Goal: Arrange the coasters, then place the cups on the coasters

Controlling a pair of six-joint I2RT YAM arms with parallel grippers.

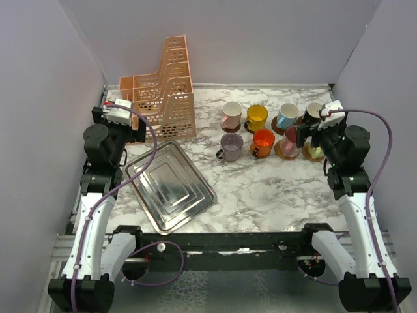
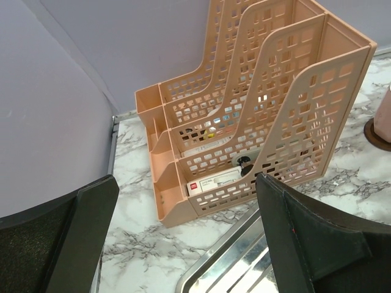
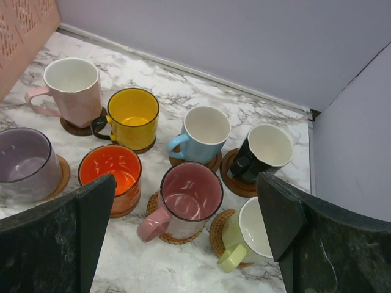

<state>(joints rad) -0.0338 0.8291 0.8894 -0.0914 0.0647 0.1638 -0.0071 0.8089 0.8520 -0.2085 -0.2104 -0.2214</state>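
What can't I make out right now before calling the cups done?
Top view: the right gripper covers part of the black cup and green cup.
Right wrist view: a finger hides the green cup's right side; the left edge cuts off the purple cup.
Left wrist view: items in the rack sit behind its lattice, too small to identify.

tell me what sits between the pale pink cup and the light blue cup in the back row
The yellow cup stands between them, in the same row. The right wrist view shows it clearly, and the top view agrees.
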